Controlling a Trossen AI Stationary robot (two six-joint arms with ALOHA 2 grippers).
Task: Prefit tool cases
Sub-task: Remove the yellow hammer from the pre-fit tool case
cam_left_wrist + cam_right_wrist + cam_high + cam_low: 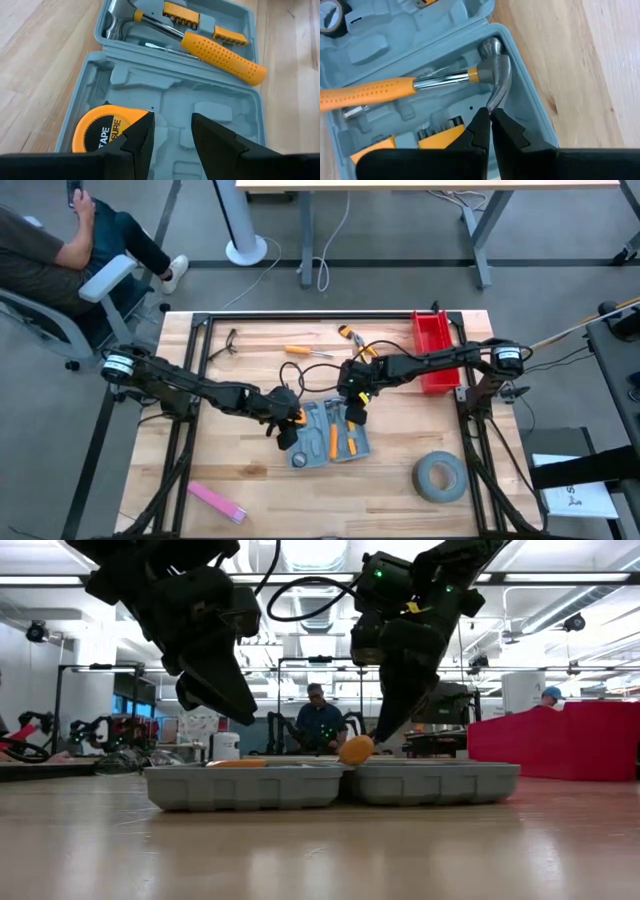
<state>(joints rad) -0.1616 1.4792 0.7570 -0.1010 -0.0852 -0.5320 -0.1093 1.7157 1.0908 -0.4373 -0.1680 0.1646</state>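
Lying open on the bench (220,470), mid-front: tool case (330,435) | left gripper (172,135): fingers partly apart, empty, above the half holding the tape measure (100,131) | right gripper (490,125): fingers closed together, empty, at the hammer (492,65) head in the other half

Robotics lab, other robot arms (95,730) on benches, ceiling strip lights (330,580)

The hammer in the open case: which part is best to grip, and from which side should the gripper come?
Probably the orange handle of the hammer, taken from above across its width. It lies long, straight and exposed over the case, while the steel head sits tight in the corner recess against the walls.
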